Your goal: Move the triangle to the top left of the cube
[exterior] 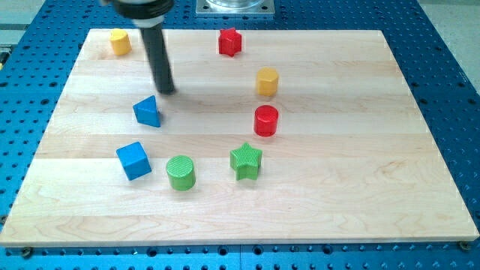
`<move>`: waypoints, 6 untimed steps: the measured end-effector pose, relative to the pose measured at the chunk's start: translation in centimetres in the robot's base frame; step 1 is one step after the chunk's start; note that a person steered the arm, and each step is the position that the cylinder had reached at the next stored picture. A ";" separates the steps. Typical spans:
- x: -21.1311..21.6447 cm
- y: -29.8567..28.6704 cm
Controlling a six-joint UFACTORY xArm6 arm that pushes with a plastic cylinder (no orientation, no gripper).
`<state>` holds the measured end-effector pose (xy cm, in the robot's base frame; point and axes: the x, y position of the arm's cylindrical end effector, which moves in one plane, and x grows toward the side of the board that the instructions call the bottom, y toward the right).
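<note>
A blue triangle (148,112) lies on the wooden board left of centre. A blue cube (133,160) sits below it, slightly to the view's left. My tip (166,91) is on the board just above and to the right of the triangle, a small gap apart from it. The dark rod rises from the tip to the view's top.
A green cylinder (181,172) stands right of the cube, a green star (246,161) further right. A red cylinder (266,121) and yellow cylinder (267,82) stand at centre right. A red star (230,42) and a yellow block (120,42) sit near the top edge.
</note>
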<state>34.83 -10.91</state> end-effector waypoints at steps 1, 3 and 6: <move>2.9 0.1; 6.6 -2.2; 6.8 -4.1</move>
